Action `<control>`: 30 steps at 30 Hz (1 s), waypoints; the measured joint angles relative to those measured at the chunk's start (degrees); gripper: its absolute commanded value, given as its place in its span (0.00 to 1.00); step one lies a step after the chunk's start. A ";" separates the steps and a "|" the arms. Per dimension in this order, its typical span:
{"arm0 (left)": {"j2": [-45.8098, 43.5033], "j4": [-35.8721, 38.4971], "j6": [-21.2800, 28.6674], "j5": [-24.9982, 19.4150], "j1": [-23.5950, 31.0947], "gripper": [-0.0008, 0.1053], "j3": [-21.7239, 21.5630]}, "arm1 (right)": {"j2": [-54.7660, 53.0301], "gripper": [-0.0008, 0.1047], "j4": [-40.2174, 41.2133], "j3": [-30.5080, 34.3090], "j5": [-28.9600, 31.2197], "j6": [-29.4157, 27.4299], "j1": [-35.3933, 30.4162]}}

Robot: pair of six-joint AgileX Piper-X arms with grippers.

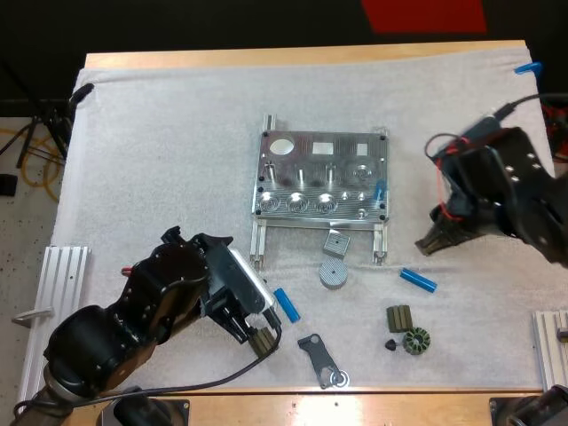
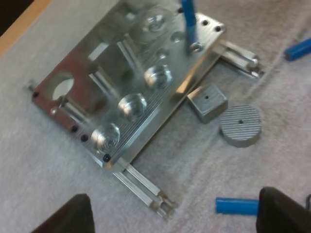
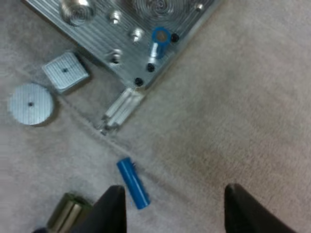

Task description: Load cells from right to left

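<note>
- My right gripper (image 3: 172, 211) hangs high over the white mat (image 1: 160, 160), fingers spread wide with nothing between them. A loose bright blue cylinder cell (image 3: 132, 183) lies just beside one fingertip, its long axis aslant to the gap.
- My left gripper (image 2: 177, 213), wider open and also empty, hovers over a second loose blue cell (image 2: 238, 205). This one lies flat on the mat close to one finger, lengthwise across the gap.
- The ribbed metal fixture plate (image 1: 319, 177) sits mid-mat between the two arms. One upright blue cell (image 1: 380, 191) stands in the hole at its near right corner, and the holes to its left look empty.
- I judge the right arm to be the nearer to that corner. Its cell seems the likely next load, once the wrist turns to square the fingers across it.
- A grey square block (image 1: 335, 242) and a ribbed round disc (image 1: 333, 273) lie just in front of the fixture, not touching it.
</note>
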 measured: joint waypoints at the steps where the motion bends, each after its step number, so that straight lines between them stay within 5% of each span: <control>1: 0.00 0.00 0.53 0.25 0.00 0.64 0.00 | -0.49 0.44 0.23 0.00 -0.61 0.09 0.00; 9: 0.00 0.00 11.94 0.61 0.00 0.64 0.00 | -5.83 0.44 2.64 0.00 -8.37 2.25 0.00; 17: 0.00 0.00 17.94 0.61 0.00 0.64 0.00 | -7.84 0.44 5.93 0.00 -18.56 3.96 0.00; 22: 0.00 0.00 21.76 4.65 0.00 0.64 0.00 | -8.83 0.44 6.16 0.22 -25.69 4.04 0.00; 30: 2.22 -0.11 39.16 6.96 0.00 0.64 0.00 | -9.94 0.44 6.50 0.22 -35.22 4.04 0.00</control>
